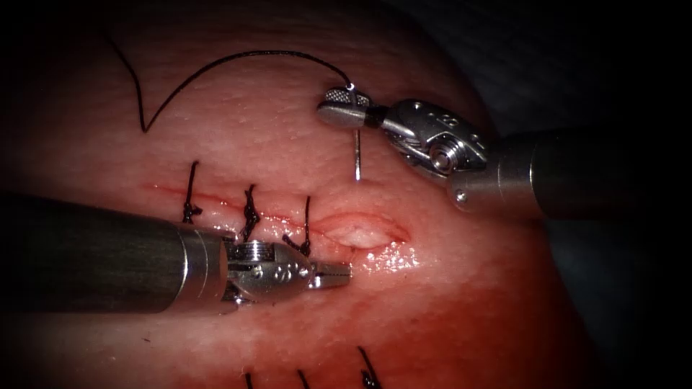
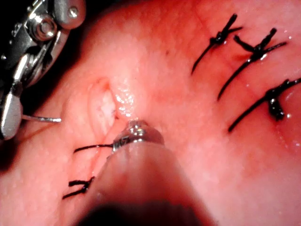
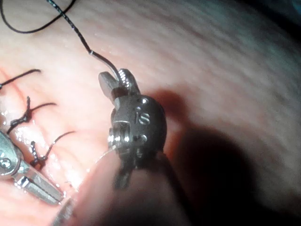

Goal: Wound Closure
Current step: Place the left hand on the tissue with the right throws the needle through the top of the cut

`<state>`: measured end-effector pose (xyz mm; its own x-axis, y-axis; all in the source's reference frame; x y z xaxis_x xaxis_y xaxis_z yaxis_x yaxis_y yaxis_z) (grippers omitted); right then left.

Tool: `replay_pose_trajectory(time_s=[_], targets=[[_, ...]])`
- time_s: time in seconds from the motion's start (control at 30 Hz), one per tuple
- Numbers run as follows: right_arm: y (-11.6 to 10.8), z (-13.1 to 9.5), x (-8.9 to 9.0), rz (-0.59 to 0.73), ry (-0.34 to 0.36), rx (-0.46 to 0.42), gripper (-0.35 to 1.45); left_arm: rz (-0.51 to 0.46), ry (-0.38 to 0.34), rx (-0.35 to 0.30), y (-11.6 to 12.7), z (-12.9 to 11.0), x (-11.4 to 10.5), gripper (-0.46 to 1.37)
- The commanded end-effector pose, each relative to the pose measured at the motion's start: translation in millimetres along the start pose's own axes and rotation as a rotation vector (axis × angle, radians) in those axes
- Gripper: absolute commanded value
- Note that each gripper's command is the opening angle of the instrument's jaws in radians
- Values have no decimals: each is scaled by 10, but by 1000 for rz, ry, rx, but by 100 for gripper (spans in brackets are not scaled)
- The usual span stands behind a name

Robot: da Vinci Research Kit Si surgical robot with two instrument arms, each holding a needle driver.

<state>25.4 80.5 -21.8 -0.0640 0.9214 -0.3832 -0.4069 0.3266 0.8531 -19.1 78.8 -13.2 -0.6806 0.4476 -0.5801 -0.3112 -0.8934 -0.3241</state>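
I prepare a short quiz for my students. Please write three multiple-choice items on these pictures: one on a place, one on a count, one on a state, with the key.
1. Where is the open part of the cut?
A. right of the tied stitches
B. left of them
C. between them

2. How many tied stitches cross the cut?
A. one
B. three
C. six

3. What does the right end effector hold?
A. nothing
B. the tissue
C. the needle

Key: 1 A, the gap lies right of the last stitch. 2 B, three knots stand in a row along the cut. 3 C, it grips the needle near the thread end; the tip is in the tissue, not above it. The left end effector holds nothing.
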Motion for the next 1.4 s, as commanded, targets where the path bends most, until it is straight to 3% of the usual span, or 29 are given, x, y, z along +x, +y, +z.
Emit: replay_pose_trajectory(time_s=[0.03,0.3,0.63,1.07,1.23,1.3,1.37,1.4], targets=[[-2,-2,0,23,-14,-18,-35,-1,0,-6,0,0,0,-35],[-9,-7,-11,157,-64,-35,-35,-1,2,-9,0,0,0,-35],[-17,-10,-30,327,-105,73,-35,-1,5,-9,-1,-2,0,-35],[-30,-13,-73,421,-141,137,-35,6,6,-6,-4,-6,-2,-35],[-29,-14,-72,406,-132,143,-35,5,6,-7,-5,-6,-2,-35],[-23,-11,-64,365,-59,169,-35,5,6,-7,-4,-6,-2,-35],[-16,-9,-54,355,27,199,24,5,6,-6,-4,-7,-2,-35],[-13,-8,-51,359,40,206,29,5,6,-6,-4,-7,-2,-35]])
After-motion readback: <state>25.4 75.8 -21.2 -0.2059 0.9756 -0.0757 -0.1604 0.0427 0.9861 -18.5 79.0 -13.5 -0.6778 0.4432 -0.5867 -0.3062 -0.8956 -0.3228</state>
